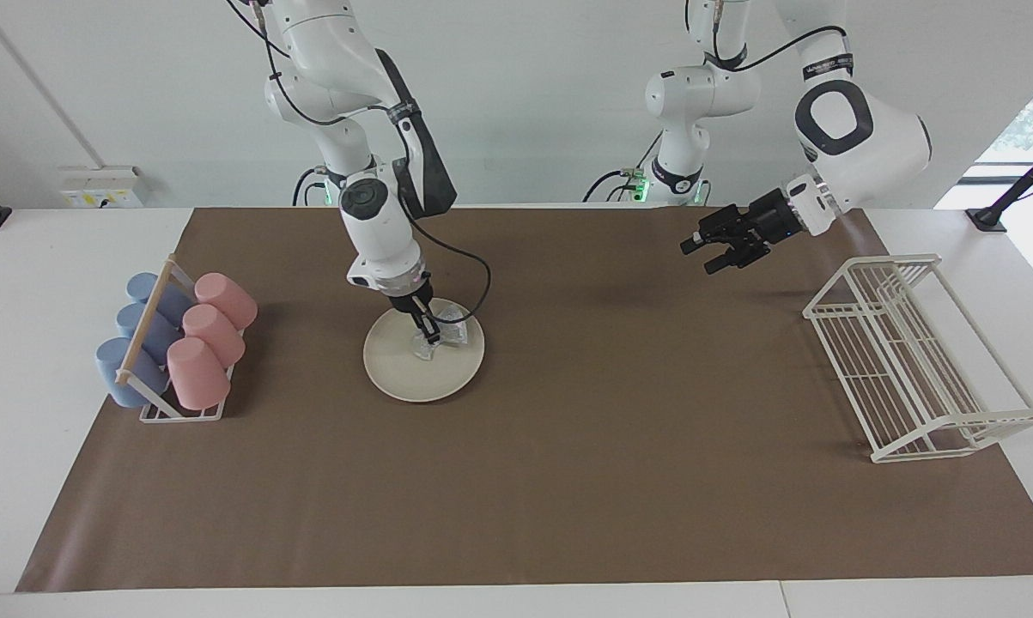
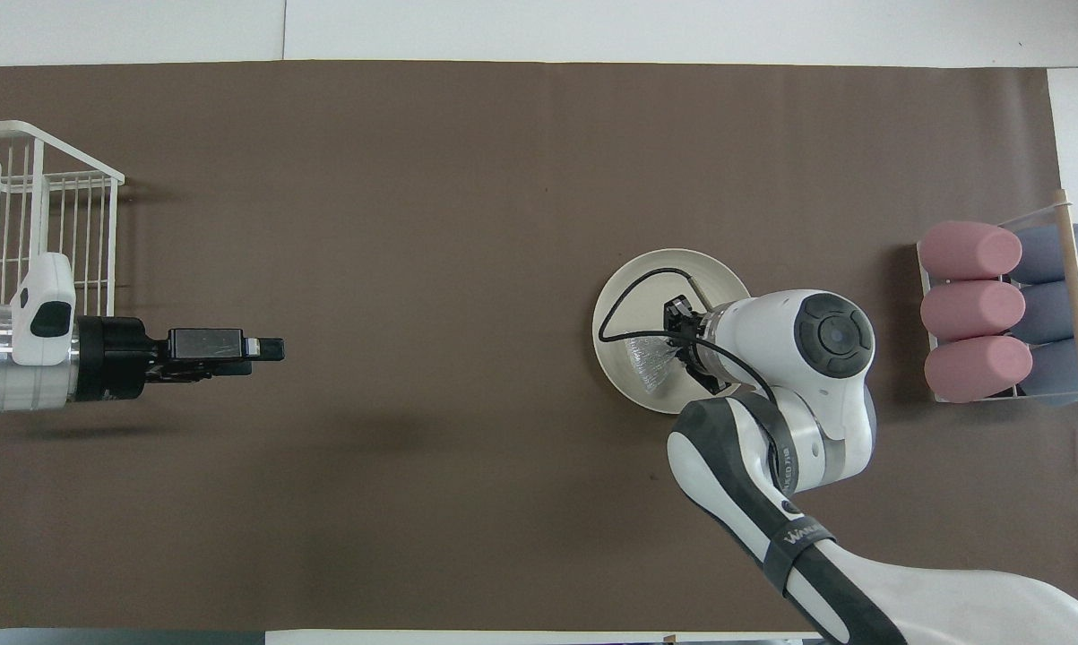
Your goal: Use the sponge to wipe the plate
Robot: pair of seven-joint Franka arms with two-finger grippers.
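Observation:
The cream-white plate [image 1: 400, 376] [image 2: 722, 273] lies on the brown mat toward the right arm's end of the table. My right gripper [image 1: 430, 335] points down over the plate's middle, shut on the silvery mesh sponge [image 1: 452, 317] [image 2: 646, 363]. The sponge rests on the plate's inner surface, on the half nearer to the robots. The right arm's wrist hides part of the plate in the overhead view. My left gripper [image 1: 698, 257] [image 2: 274, 348] hangs open and empty above the mat, beside the wire rack, and waits.
A white wire rack [image 1: 911, 360] [image 2: 37, 206] stands at the left arm's end of the mat. A small rack of pink and blue cups [image 1: 181, 343] [image 2: 1004, 313] lying on their sides sits at the right arm's end.

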